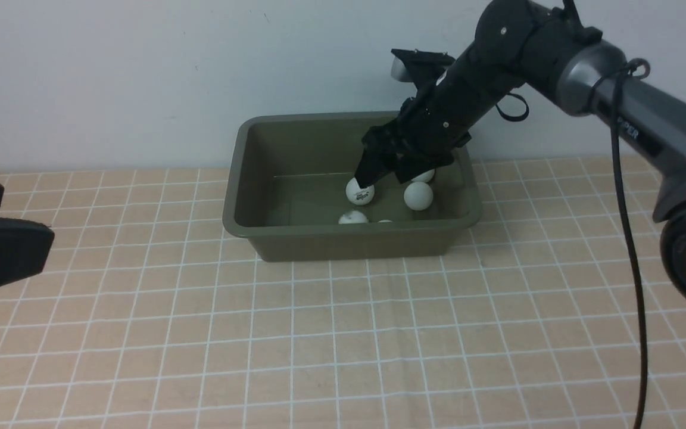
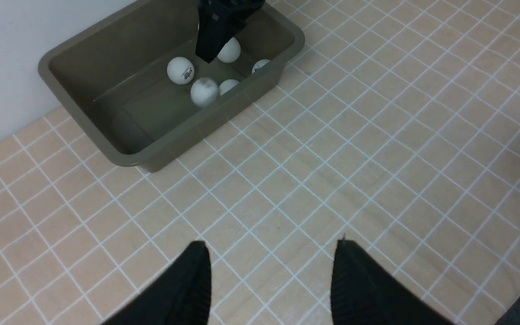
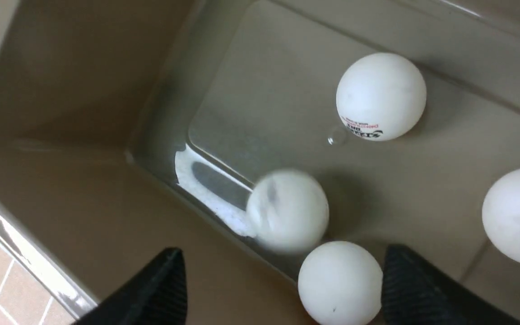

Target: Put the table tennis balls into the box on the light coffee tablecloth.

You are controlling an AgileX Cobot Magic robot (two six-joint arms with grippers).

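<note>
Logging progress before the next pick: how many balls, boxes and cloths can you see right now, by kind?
White table tennis balls, all inside the box: 6 visible
Olive-green box: 1
Light coffee tablecloth: 1
Total: 8

The desk is wearing the light coffee tablecloth, tan-peach with thin white lines crossing into small squares, and it is spreading across the whole surface from the near edge right up to the pale wall. A few faint creases are showing in the cloth toward the near side. Sitting directly on it, up at the far edge by the wall, is the box, an olive-green tub with rounded corners and a flared rim, lying level, its long side facing us. From the left wrist view the box is resting close beside the wall, with open checked cloth stretching out in front of it.
</note>
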